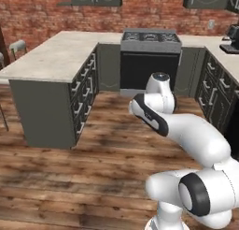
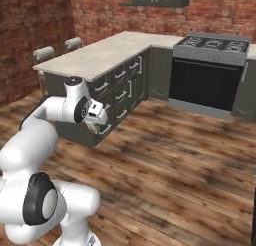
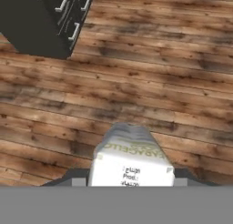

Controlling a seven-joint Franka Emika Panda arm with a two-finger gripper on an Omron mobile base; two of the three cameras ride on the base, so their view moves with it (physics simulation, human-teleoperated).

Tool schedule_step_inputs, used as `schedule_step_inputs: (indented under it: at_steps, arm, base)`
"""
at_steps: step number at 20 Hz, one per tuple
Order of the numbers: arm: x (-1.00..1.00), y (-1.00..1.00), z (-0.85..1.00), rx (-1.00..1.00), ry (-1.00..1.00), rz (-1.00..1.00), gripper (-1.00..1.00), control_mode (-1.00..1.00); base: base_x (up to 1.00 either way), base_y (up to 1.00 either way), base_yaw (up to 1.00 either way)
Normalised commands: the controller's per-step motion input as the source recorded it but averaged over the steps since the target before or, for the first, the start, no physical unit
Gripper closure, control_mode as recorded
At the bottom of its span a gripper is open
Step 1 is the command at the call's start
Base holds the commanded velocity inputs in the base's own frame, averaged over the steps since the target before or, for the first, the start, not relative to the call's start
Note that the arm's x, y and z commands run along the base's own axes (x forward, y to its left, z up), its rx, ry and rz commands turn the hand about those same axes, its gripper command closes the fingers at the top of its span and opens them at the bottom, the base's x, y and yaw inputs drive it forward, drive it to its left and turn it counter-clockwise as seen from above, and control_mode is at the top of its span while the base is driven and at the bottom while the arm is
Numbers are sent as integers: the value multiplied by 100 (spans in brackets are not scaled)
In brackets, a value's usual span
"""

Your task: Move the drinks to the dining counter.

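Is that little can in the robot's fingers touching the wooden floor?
Apart. In the right base view the can hangs in the gripper well above the floor, level with the counter's drawers.

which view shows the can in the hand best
The hand view: the can sits close up between the fingers, pale with printed text, over the wood floor. The right base view shows just a small pale patch at the hand. In the left base view the arm blocks it.
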Motion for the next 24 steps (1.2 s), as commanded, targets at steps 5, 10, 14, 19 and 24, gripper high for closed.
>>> schedule_step_inputs:
  at_steps: [5,10,14,19,24]
  arm:
    - [0,0,0,0,0,0,100,100]
    - [0,0,0,0,0,0,100,100]
    - [0,0,0,0,0,0,100,100]
    - [0,0,0,0,0,0,100,100]
    - [0,0,0,0,0,0,100,100]
  base:
    - [71,-19,19]
    - [100,-59,0]
    - [100,-75,0]
    - [100,-71,0]
    - [100,-63,0]
